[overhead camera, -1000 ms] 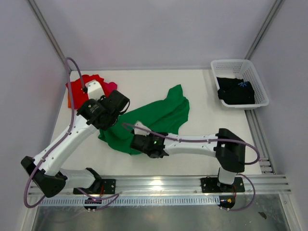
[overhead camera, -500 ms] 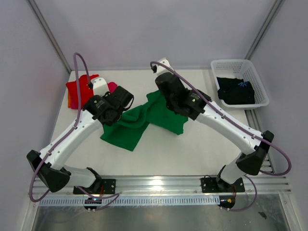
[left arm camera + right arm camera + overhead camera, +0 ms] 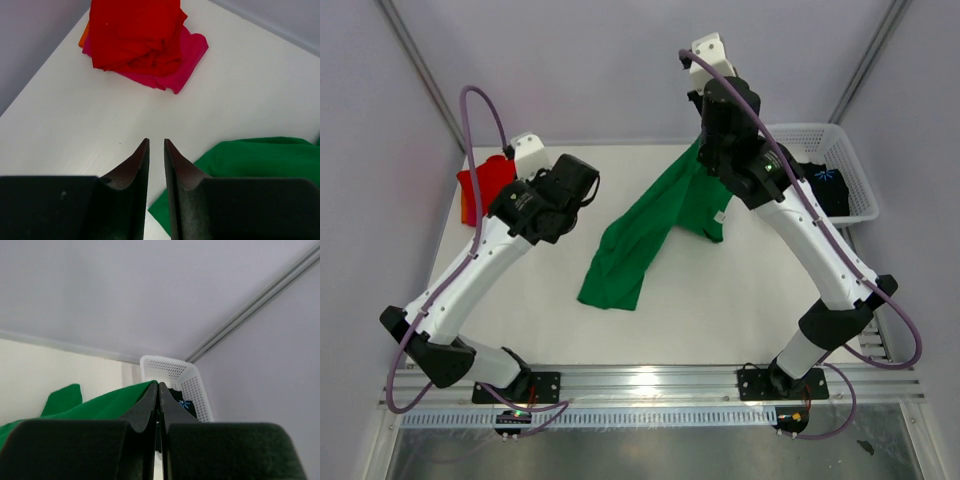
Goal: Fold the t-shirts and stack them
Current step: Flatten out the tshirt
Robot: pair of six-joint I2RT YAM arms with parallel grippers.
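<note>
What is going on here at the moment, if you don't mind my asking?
The right arm, jaws shut on the green t-shirt, holds it high over the table so it hangs down to the surface. The left arm hovers nearby, jaws slightly apart and empty. A red t-shirt lies on a pink t-shirt at back left; a black t-shirt sits in the basket.

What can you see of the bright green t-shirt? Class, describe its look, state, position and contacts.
The green t-shirt is soft, plain bright-green cloth, unfolded and creased. The right claw, shut on its far edge, holds that end up, so it hangs in a long diagonal drape. Its near end lies bunched on the white table. The left claw is apart from it, holding nothing.
</note>
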